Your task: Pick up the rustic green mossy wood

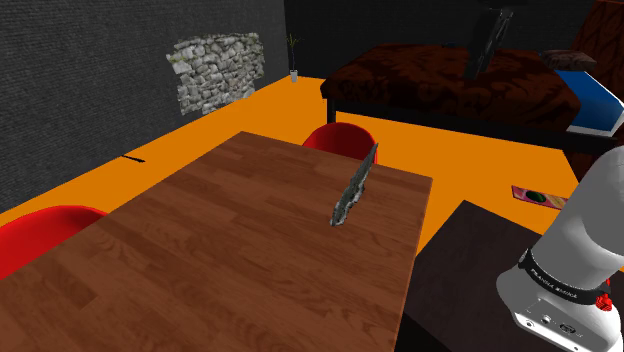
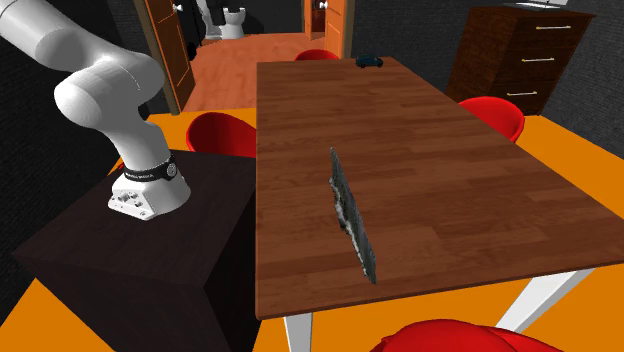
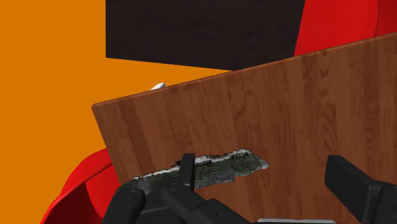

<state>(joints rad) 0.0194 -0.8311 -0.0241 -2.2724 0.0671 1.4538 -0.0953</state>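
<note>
The mossy wood (image 1: pixel 351 190) is a long, thin grey-green strip standing on its edge on the brown wooden table (image 1: pixel 220 260), towards the side nearest the stand. In the second exterior view the wood (image 2: pixel 350 215) runs along the table (image 2: pixel 430 130) towards its near end. The wrist view looks down from well above: the wood (image 3: pixel 222 167) lies close to the table's (image 3: pixel 305 102) corner. My gripper (image 3: pixel 267 178) is open and holds nothing. One of its fingers (image 3: pixel 187 167) shows in front of the strip and the other (image 3: pixel 347 181) stands far to its side.
Red chairs (image 1: pixel 340 140) (image 1: pixel 40 235) (image 2: pixel 225 132) (image 2: pixel 495 112) ring the table. The dark stand (image 2: pixel 130 250) adjoins its long side. A small dark object (image 2: pixel 369 61) sits at the table's far end. A bed (image 1: pixel 450 85), a dresser (image 2: pixel 520 50) and orange floor (image 3: pixel 51 76) lie around.
</note>
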